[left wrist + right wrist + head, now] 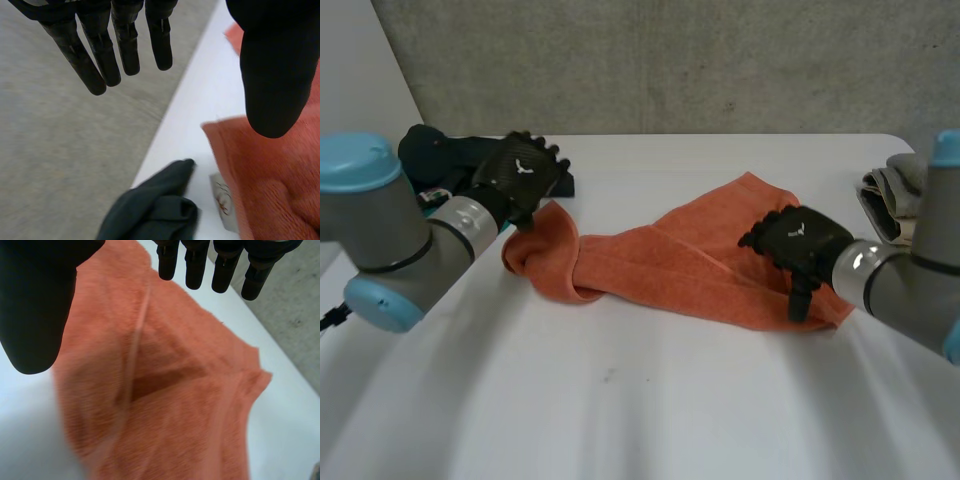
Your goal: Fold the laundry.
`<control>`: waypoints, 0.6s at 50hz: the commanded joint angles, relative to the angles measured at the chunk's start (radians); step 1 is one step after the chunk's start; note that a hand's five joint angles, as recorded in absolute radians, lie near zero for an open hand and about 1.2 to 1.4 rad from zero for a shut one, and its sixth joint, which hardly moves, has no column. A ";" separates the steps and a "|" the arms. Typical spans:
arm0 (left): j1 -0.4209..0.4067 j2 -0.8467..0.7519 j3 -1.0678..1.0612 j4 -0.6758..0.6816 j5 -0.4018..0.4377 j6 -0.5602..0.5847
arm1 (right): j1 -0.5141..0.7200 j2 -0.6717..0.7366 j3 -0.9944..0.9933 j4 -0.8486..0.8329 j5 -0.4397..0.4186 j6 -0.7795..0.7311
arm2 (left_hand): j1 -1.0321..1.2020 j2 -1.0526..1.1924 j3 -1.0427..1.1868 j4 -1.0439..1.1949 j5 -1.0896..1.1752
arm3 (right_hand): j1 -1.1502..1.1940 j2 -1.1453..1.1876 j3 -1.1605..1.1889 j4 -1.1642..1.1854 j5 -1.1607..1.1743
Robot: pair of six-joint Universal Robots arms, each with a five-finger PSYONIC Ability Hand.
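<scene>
You see the orange towel [660, 262] lying bunched in the middle of the white table [620, 400], your left hand [520, 175] over its left end and your right hand [798, 243] over its right end, both with fingers straight and holding nothing.

The left hand [520, 172] and the right hand [798, 243] are both spread, uncurled.

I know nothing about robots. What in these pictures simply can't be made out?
Head view: the dark clothes are partly hidden behind the left robot hand.
Head view: the grey cloth is partly covered by the right arm, so what it is stays unclear.
Left wrist view: the label on the towel is too blurred to read.
</scene>
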 commanded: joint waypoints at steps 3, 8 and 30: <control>-0.003 -0.303 0.369 -0.288 0.039 0.179 | -0.040 -0.140 0.276 -0.126 -0.045 0.023 | -0.002 0.007 0.001 0.013 0.024 | -0.047 -0.033 -0.035 -0.033 -0.048; -0.014 -0.427 0.514 -0.398 0.039 0.196 | -0.059 -0.154 0.367 -0.228 -0.032 0.027 | 0.012 0.021 0.015 0.027 0.038 | -0.047 -0.033 -0.035 -0.033 -0.048; -0.018 -0.035 0.158 -0.125 -0.064 0.047 | -0.005 0.135 0.131 -0.335 0.206 0.092 | 0.963 0.972 0.966 0.978 0.989 | 0.808 0.822 0.820 0.822 0.807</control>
